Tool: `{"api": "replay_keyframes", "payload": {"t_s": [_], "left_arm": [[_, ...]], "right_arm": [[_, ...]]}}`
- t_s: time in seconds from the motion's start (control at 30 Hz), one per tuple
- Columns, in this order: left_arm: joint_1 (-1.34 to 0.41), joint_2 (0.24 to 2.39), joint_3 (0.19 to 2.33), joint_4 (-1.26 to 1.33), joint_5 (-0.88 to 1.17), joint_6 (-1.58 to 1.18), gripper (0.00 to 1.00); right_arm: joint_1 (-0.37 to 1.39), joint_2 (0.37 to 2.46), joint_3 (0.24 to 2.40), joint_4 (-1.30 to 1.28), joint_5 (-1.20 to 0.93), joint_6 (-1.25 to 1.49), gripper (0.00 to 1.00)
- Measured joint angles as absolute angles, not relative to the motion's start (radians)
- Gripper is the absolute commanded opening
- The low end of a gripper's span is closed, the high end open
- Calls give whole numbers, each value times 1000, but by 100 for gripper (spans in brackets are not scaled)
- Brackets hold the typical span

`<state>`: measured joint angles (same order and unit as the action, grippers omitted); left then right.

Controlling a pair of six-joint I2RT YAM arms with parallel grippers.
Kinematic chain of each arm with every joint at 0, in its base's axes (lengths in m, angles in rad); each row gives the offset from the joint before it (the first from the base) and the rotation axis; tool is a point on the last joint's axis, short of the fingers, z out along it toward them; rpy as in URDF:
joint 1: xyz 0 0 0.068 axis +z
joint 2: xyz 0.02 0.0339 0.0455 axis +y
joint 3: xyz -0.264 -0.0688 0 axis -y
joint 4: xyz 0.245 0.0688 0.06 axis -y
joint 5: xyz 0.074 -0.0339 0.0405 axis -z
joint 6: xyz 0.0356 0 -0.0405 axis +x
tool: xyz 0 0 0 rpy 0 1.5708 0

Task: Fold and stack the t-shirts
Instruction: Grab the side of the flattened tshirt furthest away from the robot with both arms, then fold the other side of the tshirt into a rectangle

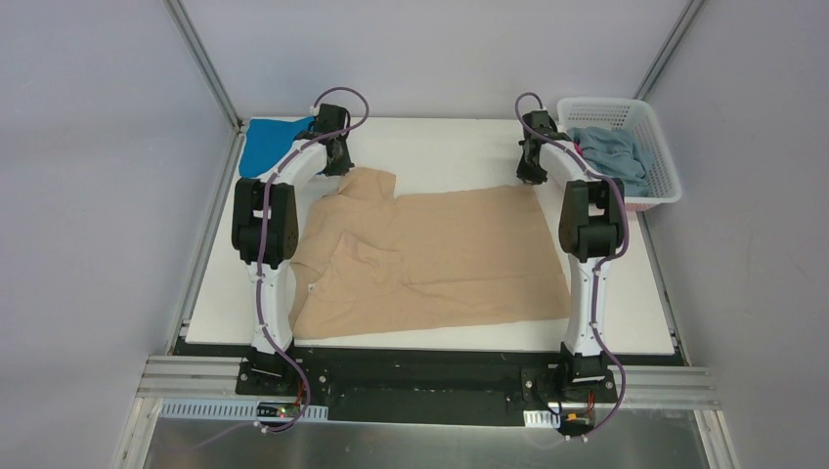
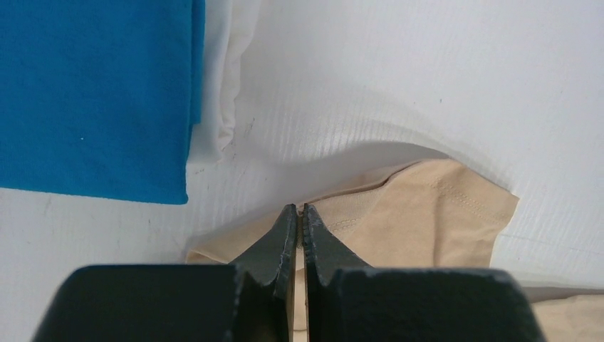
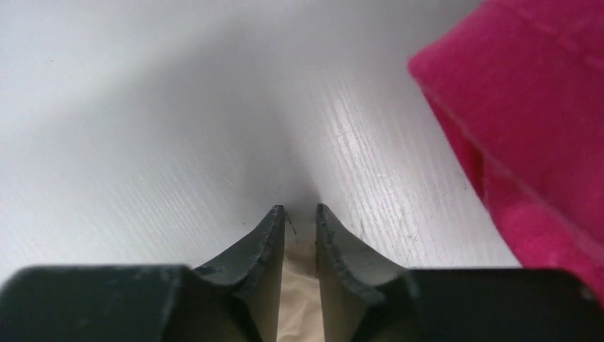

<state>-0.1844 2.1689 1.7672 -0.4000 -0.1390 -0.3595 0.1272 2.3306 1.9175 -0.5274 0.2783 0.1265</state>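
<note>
The large tan t-shirt (image 1: 430, 254) lies spread on the white table (image 1: 450, 147), collar to the left. My left gripper (image 1: 339, 161) is at its far left sleeve. In the left wrist view the gripper (image 2: 300, 208) is shut on the tan cloth (image 2: 427, 228). My right gripper (image 1: 528, 176) is at the shirt's far right corner. In the right wrist view the gripper (image 3: 299, 208) is closing on tan cloth (image 3: 299, 299) between narrowly parted jaws. The bright blue t-shirt (image 1: 266, 145) lies folded at the back left. The grey-blue t-shirt (image 1: 611, 151) is in the basket. The magenta-pink t-shirt (image 3: 527, 128) is beside my right gripper.
The white lattice basket (image 1: 611, 101) stands at the back right corner. A white cloth edge (image 2: 221, 85) shows under the blue shirt (image 2: 92, 92). Metal frame posts and grey walls enclose the table on the left, right and back.
</note>
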Motion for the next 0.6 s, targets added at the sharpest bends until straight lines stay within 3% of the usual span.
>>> {"api": "replay_keyframes", "payload": {"t_s": [0.07, 0.13, 0.17, 0.6], "left_arm": [[-184, 2164, 1763, -399, -139, -360, 0], [-184, 2154, 1755, -400, -139, -364, 0], [-184, 2149, 1751, -400, -139, -367, 0], [-184, 2029, 1639, -381, -109, -388, 0]], "right_arm": [[133, 2328, 1912, -527, 288, 127, 16], [140, 2322, 1901, -524, 301, 130, 1], [143, 2317, 1893, -523, 308, 129, 0], [169, 2202, 1737, -502, 348, 125, 0]]}}
